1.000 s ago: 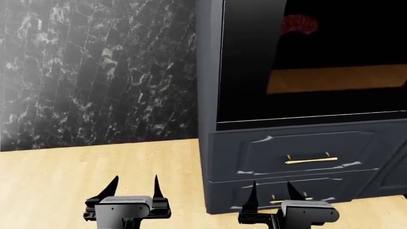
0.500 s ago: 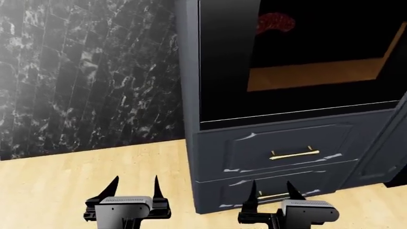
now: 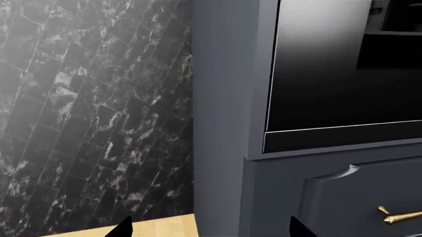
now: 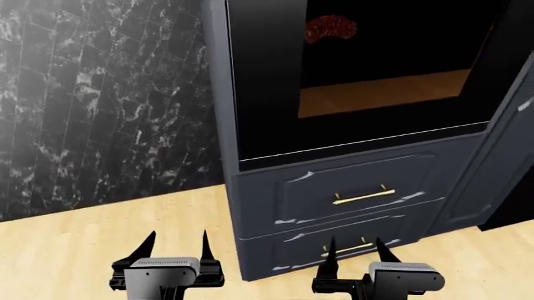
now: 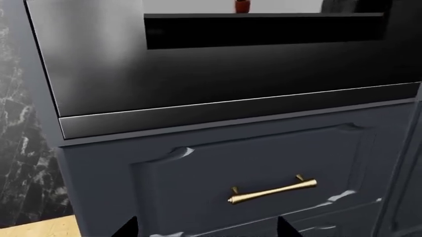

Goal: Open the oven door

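The oven door (image 4: 267,94) is a glossy black panel set in a navy cabinet, and its window (image 4: 384,90) mirrors wood-brown. It lies flush with the cabinet front, and no handle of its own shows. My left gripper (image 4: 177,240) hangs low over the floor, left of the cabinet, open and empty. Its wrist view shows the oven door (image 3: 343,74) ahead, with the left gripper (image 3: 209,232) facing the cabinet's corner. My right gripper (image 4: 356,247) is open and empty in front of the lower drawer. In its wrist view the oven door (image 5: 231,64) is above the right gripper (image 5: 205,229).
Two navy drawers with brass handles (image 4: 363,197) (image 4: 346,249) sit under the door; the upper handle (image 5: 272,191) also shows in the right wrist view. A black marble wall (image 4: 100,106) stands left. Below is a wooden floor (image 4: 75,256). A navy side panel (image 4: 509,156) juts out at right.
In the head view the cabinet and oven door have slid left, so the view has swung right. Both grippers keep their places in the frame, still open.
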Available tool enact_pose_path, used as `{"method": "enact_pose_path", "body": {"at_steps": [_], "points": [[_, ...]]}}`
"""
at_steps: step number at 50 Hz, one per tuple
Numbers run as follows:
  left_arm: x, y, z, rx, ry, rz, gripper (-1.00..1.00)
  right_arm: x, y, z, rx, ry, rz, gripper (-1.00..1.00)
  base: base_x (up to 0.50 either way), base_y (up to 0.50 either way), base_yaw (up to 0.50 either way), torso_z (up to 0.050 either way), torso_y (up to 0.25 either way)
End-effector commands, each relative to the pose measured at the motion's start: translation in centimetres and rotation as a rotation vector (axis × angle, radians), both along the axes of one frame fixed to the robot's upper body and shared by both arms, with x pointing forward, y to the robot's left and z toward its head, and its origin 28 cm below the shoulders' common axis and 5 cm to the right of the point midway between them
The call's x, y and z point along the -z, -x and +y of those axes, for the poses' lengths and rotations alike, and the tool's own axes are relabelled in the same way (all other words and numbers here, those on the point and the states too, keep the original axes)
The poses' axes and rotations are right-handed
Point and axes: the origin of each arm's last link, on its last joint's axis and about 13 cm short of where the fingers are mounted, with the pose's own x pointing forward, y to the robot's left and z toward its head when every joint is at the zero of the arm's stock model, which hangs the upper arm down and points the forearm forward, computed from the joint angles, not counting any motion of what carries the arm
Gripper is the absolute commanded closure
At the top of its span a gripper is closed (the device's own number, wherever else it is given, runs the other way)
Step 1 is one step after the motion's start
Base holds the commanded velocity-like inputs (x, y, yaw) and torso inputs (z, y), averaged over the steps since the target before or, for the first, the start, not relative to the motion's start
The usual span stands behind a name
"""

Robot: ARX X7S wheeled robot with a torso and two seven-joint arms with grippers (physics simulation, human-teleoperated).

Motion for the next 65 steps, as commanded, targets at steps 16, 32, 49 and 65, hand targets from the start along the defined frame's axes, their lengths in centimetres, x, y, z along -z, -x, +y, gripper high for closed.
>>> {"method": "enact_pose_path", "body": {"at_steps": [16,32,49,65], "points": [[-0.01,-0.05,0.0,0.005,-0.002,-0.001,-1.0,-0.14,-0.09,-0.01,-0.001,0.007,-0.004,-1.0,0.0,-0.01,-0.22,0.0,0.0],[0.09,0.04,0.0,0.003,0.0,0.002,-1.0,0.06,-0.01,-0.06,0.014,0.02,0.0,-1.0,0.0,-0.04,0.0,0.0,0.0],[0.25,0.01,-0.02,0.004,0.0,0.004,-1.0,0.13,0.01,-0.05,0.016,0.017,0.003,-1.0,0.1,0.11,0.0,0.0,0.0],[0.29,0.0,-0.06,0.006,-0.001,0.004,-1.0,0.15,-0.04,-0.12,0.021,0.018,0.005,-1.0,0.11,0.17,0.0,0.0,0.0]]}}
